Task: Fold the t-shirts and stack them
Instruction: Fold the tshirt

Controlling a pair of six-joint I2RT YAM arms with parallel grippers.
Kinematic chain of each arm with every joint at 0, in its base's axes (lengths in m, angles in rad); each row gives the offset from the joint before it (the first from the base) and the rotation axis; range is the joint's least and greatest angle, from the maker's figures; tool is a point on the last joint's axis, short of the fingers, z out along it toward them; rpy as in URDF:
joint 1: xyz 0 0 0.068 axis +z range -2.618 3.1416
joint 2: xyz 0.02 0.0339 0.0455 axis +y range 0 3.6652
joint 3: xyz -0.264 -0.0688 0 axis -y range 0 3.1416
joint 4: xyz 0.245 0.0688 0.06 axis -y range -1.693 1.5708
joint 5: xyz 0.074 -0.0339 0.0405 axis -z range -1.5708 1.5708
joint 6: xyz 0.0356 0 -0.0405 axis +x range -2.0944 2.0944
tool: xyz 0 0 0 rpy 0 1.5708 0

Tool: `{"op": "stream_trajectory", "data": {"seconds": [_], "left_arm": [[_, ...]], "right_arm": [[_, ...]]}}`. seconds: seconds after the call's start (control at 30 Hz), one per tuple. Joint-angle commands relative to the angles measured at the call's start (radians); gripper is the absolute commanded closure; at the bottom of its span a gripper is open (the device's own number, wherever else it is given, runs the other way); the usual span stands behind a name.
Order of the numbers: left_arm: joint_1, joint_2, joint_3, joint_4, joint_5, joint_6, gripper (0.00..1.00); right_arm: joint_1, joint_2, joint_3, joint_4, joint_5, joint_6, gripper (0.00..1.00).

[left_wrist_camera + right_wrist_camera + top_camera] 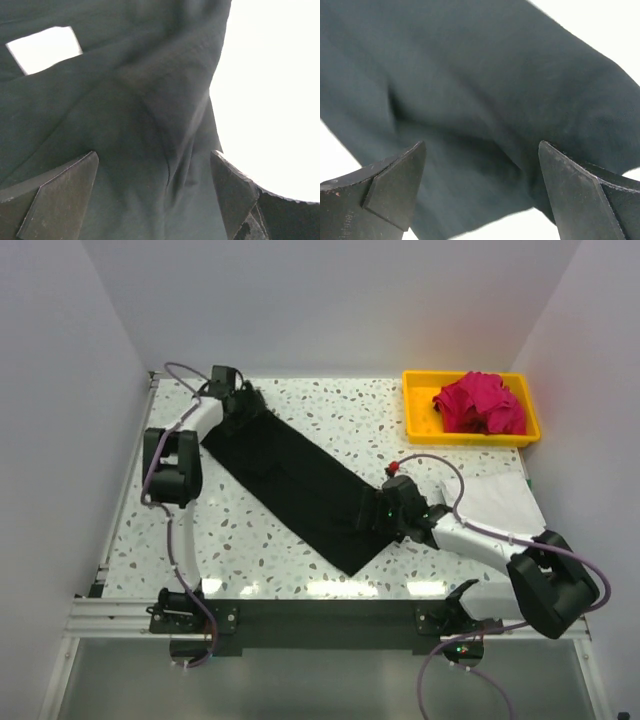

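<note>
Both spread wide, left claw [155, 167] and right claw [482, 152] sit over black t-shirt [300, 485]; magenta t-shirt [481, 403] fills yellow tray [419, 428].

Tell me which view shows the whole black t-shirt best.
Top external: the black t-shirt lies entire, a long diagonal strip. Left wrist and right wrist show only close-up folds of it between their open fingers.

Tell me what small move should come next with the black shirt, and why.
Probably close both grippers on the cloth. The black t-shirt lies as a long slanted strip; the left gripper sits at its far end, the right gripper at its near end, both with jaws open around cloth, so neither end is gripped yet.
</note>
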Motion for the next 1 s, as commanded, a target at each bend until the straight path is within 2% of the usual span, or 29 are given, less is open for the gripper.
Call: {"op": "stream_trajectory", "data": {"seconds": [0.0, 0.1, 0.17, 0.27, 0.33, 0.47, 0.57, 0.8, 0.97], "left_arm": [[-0.034, 0.307, 0.275, 0.071, 0.190, 0.038, 0.00], [-0.069, 0.436, 0.472, 0.073, 0.221, -0.001, 0.00], [-0.090, 0.476, 0.487, 0.184, 0.240, -0.055, 0.00], [-0.113, 0.518, 0.444, 0.398, 0.347, -0.157, 0.00], [-0.138, 0.551, 0.474, 0.479, 0.366, -0.180, 0.00], [-0.185, 0.603, 0.501, 0.556, 0.357, -0.198, 0.00], [-0.208, 0.603, 0.511, 0.573, 0.340, -0.189, 0.00], [-0.209, 0.444, 0.491, 0.536, 0.286, -0.111, 0.00], [-0.209, 0.217, 0.491, 0.459, 0.283, -0.030, 0.00]], "right_arm": [[0.121, -0.062, -0.083, -0.078, -0.035, 0.146, 0.01], [0.213, -0.092, -0.139, -0.053, -0.054, 0.211, 0.01], [0.274, -0.089, -0.146, -0.041, -0.095, 0.215, 0.01], [0.369, -0.038, -0.133, 0.022, -0.157, 0.211, 0.01], [0.423, 0.005, -0.114, 0.077, -0.169, 0.200, 0.01], [0.471, 0.129, -0.025, 0.103, -0.193, 0.151, 0.01], [0.485, 0.146, 0.016, 0.094, -0.192, 0.136, 0.01], [0.485, 0.040, 0.166, -0.082, -0.117, 0.002, 0.01], [0.485, 0.000, 0.291, -0.261, -0.011, -0.116, 0.01]]}}
